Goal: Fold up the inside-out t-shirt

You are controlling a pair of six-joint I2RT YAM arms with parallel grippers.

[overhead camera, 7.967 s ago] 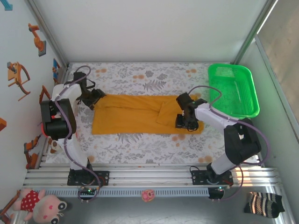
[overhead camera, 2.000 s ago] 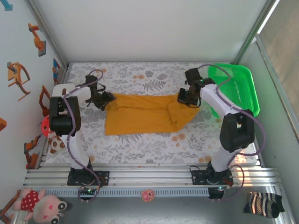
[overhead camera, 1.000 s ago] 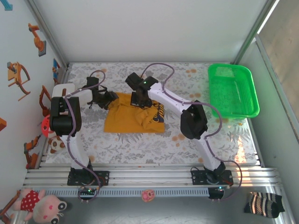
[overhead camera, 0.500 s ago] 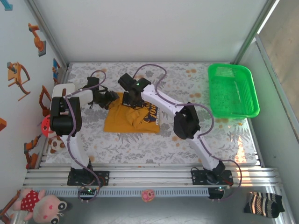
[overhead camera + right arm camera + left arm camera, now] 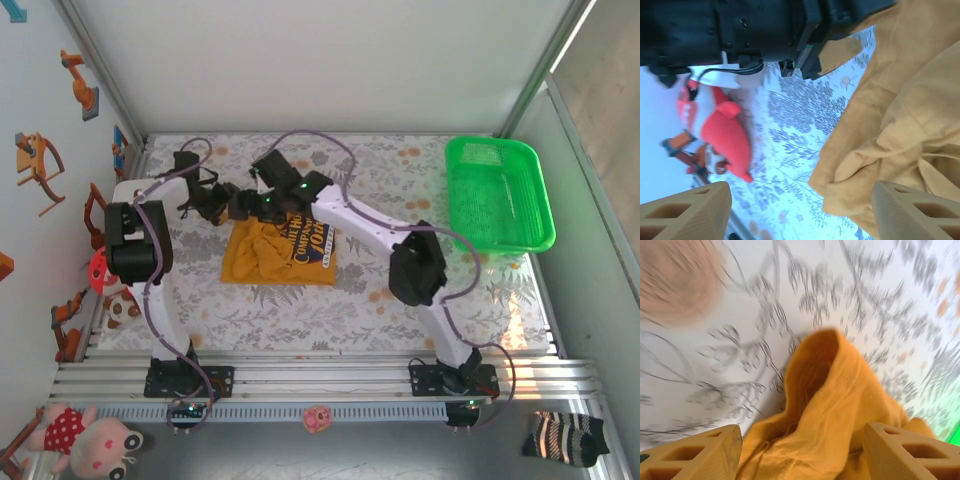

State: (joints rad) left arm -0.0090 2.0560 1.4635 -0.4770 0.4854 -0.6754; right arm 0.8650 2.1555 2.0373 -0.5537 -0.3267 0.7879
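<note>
**Releasing the folded-over half in the table's left half**

Both grippers meet at the far-left edge of the t-shirt (image 5: 280, 250). It lies bunched in the left half of the table (image 5: 420, 300), about midway between the near and far edges, with its dark lettering (image 5: 305, 240) facing up. The step in hand looks like letting go after laying one side over the other.

To do it well, each gripper should rise straight up off the cloth before swinging away, so that no finger drags the top layer back. The left one has a hump of fabric standing between its fingers and needs the most care. The rumpled upper layer will probably want smoothing toward the left edge before the next fold.

In its wrist view the left gripper (image 5: 801, 432) has its jaws apart. Shirt fabric lies loose between them and does not look pinched. The right gripper (image 5: 801, 190) reaches across from the right side with its jaws wide apart, hovering over the shirt's edge and holding nothing. The green basket (image 5: 498, 195) sits well apart in the far-right corner.
</note>
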